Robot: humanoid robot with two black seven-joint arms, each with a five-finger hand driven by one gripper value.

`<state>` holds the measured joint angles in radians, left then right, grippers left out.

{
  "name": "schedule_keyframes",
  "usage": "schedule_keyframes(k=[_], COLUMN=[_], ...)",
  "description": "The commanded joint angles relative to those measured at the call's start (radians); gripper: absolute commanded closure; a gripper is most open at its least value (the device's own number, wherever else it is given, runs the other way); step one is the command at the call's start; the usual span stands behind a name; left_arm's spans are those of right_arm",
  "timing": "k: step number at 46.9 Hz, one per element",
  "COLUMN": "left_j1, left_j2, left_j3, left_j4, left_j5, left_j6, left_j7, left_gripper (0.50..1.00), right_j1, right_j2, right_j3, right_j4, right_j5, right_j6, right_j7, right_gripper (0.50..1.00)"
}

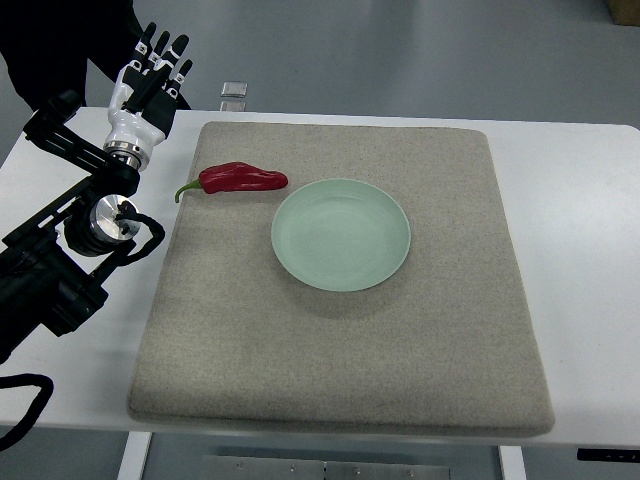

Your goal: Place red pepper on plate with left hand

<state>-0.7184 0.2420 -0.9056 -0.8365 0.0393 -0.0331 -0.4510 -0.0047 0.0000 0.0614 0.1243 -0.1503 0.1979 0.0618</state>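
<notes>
A red pepper [241,179] with a green stem lies on the grey mat [340,330], its stem pointing left, just off the upper left rim of a pale green plate [341,235]. The plate holds nothing. My left hand [153,68] is up at the far left of the table, behind and to the left of the pepper, well apart from it. Its fingers are straight and relaxed, holding nothing. The right arm does not show.
The mat covers most of the white table [580,200]. A small clear object [234,90] sits at the table's far edge. My left arm's black links and cables [60,260] lie along the table's left side.
</notes>
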Motion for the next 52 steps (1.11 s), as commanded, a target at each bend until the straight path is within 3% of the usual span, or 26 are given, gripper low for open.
schedule_keyframes(k=[1,52], left_j1=[0.002,0.0], left_j2=[0.0,0.0], left_j3=[-0.002,0.002], left_j4=[0.002,0.039], left_j5=[-0.001,0.002], left_j6=[-0.001,-0.002], left_j7=[0.0,0.0], left_gripper=[0.506,0.506], right_j1=[0.0,0.0], right_j2=[0.0,0.0], right_j3=[0.0,0.0], right_j4=[0.0,0.0], right_j5=[0.0,0.0], right_j6=[0.0,0.0], right_j7=[0.001,0.0], right_gripper=[0.568,0.568])
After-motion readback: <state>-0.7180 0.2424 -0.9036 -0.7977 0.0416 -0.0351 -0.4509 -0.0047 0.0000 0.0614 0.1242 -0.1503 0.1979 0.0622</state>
